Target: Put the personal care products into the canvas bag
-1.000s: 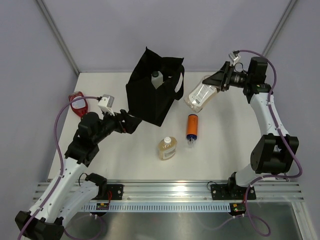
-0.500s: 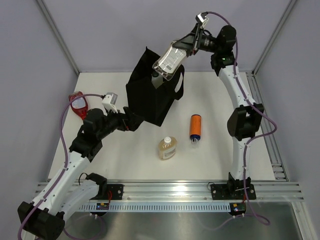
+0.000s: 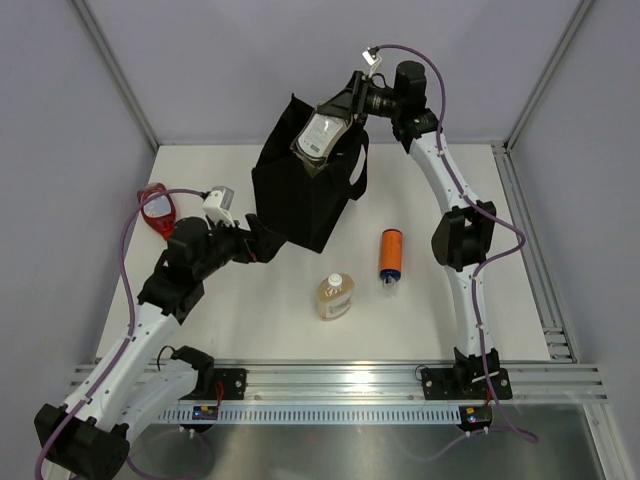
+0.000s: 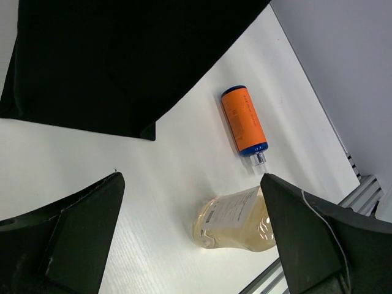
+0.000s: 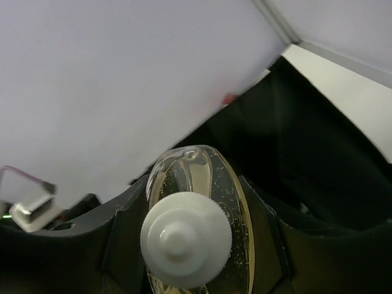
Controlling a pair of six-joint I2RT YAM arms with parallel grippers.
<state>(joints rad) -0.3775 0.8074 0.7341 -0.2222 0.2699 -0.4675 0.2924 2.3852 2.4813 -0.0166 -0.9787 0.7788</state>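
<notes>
One clear bottle of amber liquid [image 3: 318, 132] hangs at the upper middle of the top view, directly over the open mouth of the single black bag [image 3: 300, 195]. Its long axis slants from upper right to lower left. The white cap faces back toward the right gripper [image 3: 332, 116], which is clamped on the bottle's sides, and the base points down at the bag.

A second amber bottle [image 3: 334, 297] stands on the desk [image 3: 260, 310] at the lower middle, with its cap up. Just right of it lies one orange bottle [image 3: 389, 252], its long axis nearly vertical in the frame and its nozzle toward the bottom.

One red container [image 3: 157, 208] sits at the far left. The left gripper [image 3: 262, 240] gapes wide and empty at the bag's lower left corner.
</notes>
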